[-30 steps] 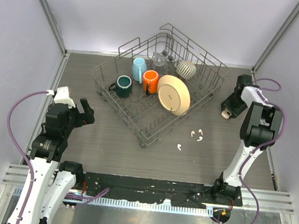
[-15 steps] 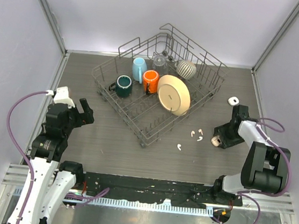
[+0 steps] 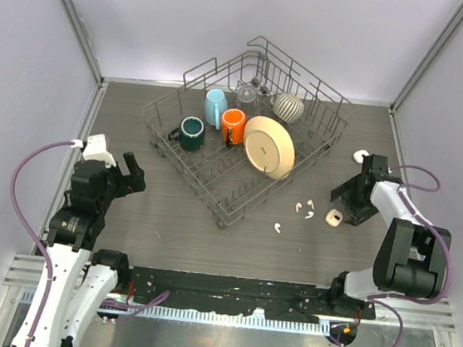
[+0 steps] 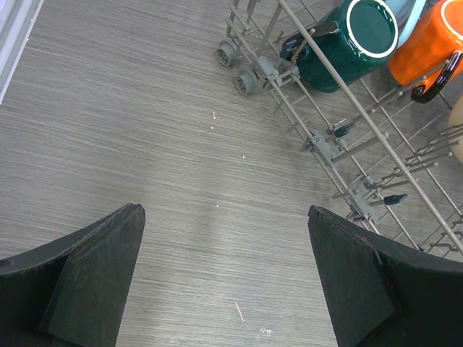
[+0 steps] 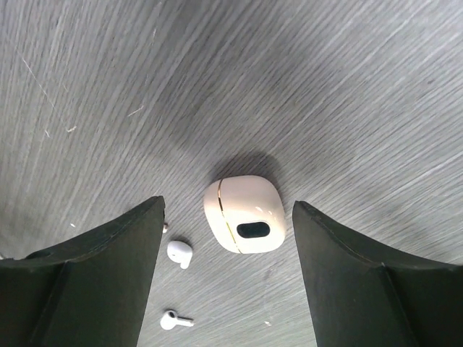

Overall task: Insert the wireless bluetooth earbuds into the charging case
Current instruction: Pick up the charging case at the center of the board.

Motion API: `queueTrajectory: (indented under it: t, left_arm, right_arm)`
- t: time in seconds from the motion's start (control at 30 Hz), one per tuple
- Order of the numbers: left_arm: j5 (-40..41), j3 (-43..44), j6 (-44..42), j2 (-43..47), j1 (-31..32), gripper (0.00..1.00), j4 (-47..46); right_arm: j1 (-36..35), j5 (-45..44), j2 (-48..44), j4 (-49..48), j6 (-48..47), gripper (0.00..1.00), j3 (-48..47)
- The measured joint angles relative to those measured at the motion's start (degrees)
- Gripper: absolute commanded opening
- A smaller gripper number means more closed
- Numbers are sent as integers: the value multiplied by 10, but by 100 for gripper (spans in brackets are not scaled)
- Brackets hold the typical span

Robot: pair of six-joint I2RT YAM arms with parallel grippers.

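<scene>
Toward the right edge of the grey wood-grain bench (image 3: 168, 216), on its near half, I have the cream-white, rounded plastic charging case (image 5: 244, 215) lying free on the surface, directly under my right claw (image 3: 349, 205). That claw hangs above it with its black fingers spread to either side, pinching nothing and, as far as I can tell, not touching the case. Just left of the case lie three tiny glossy white earbuds (image 3: 299, 205) close together. A fourth earbud (image 3: 277, 226) sits a little nearer the near edge, off the near corner of the grey wire dish rack (image 3: 223, 216). My left claw (image 4: 226, 211) waits near the left edge beside the rack, wide apart and empty.

I judge the task barely begun: the case is staged next to the buds, but none is in it, and its lid looks shut along its thin seam. Next I need the lid up, likely with one claw steadying the body while the other lifts. Then comes a fine pinch on the nearest bud, stem lined up with its well.
</scene>
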State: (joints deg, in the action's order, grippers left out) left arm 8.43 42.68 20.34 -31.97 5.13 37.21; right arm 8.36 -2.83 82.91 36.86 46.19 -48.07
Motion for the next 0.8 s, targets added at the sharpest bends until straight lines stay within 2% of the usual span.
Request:
queueTrajectory:
  t: [0.33,0.57,0.8]
  left_arm:
    - [1,0,0,0,0,100,0]
    - [1,0,0,0,0,100,0]
    - [6,0,0,0,0,100,4]
  right_arm:
    - [-37,-34,1,24,-115,75,-15]
    - [-43,-46,6,24,-131,68,-15]
    - [-44,-43,24,15,-132,68,-6]
